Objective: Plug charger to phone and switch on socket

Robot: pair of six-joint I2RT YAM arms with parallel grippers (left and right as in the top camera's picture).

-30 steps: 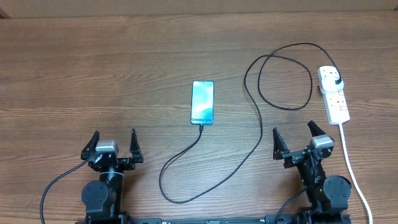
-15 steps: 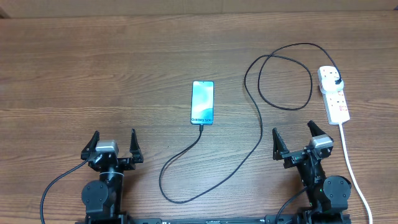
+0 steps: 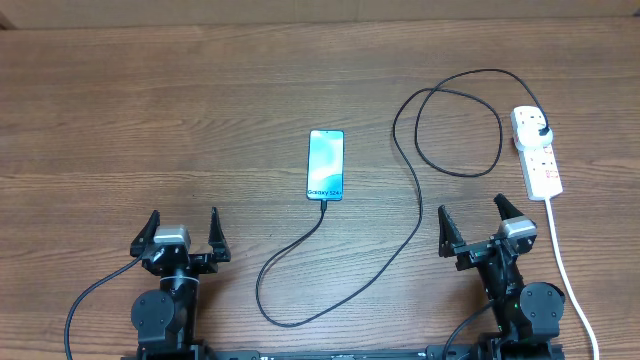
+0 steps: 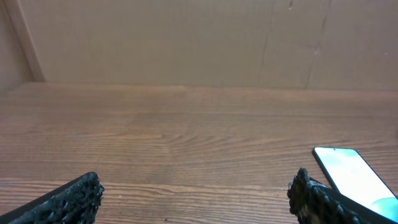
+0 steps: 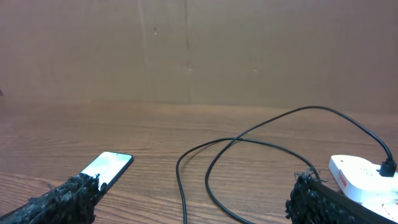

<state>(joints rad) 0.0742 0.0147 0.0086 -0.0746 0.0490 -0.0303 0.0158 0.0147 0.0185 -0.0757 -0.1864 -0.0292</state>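
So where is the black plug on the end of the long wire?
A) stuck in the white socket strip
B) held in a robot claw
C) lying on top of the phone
A: the black plug sits in the far end of the white socket strip, well away from the phone.

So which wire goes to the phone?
The thin black cable: it loops over to the phone's near end. The thicker white cord only leaves the power strip toward the robot.
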